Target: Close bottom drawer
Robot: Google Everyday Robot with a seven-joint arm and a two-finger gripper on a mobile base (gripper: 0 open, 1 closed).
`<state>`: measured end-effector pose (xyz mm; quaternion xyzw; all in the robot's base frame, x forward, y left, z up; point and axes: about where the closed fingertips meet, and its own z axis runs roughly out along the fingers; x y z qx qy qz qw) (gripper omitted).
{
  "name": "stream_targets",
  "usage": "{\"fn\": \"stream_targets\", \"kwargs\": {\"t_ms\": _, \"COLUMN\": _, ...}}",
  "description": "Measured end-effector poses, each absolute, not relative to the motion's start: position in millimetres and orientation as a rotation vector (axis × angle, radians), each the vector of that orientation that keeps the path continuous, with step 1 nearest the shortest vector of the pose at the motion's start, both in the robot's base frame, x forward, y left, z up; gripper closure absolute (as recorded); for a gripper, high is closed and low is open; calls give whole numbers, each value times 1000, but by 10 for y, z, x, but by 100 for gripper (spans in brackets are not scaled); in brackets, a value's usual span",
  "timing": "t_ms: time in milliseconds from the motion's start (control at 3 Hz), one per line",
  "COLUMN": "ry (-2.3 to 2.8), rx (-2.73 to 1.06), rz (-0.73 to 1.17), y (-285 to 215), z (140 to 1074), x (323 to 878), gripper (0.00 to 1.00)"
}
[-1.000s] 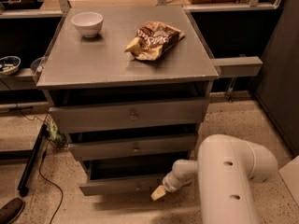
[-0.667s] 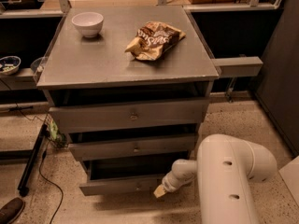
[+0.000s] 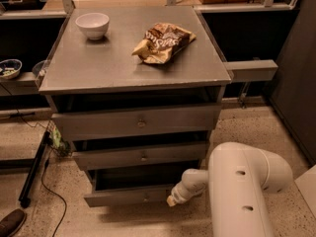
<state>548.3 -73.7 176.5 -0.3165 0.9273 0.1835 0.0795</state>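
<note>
Gripper [image 3: 173,200] at the bottom drawer [image 3: 123,197], lowest in the cabinet [image 3: 133,121].
Whether the gripper was spread or pressed together could not be told. The shallow grey drawer with its small centre knob stood pulled out from the cabinet, running left to right, front facing open floor [image 3: 123,221].
</note>
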Motion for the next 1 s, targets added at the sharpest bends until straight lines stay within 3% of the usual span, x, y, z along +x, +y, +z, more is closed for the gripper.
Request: {"fn": "stream_targets", "kwargs": {"t_ms": 1000, "ry": 2793, "rx": -832, "rz": 426, "y": -663, "z": 1618, "x": 5682, "gripper": 100}}
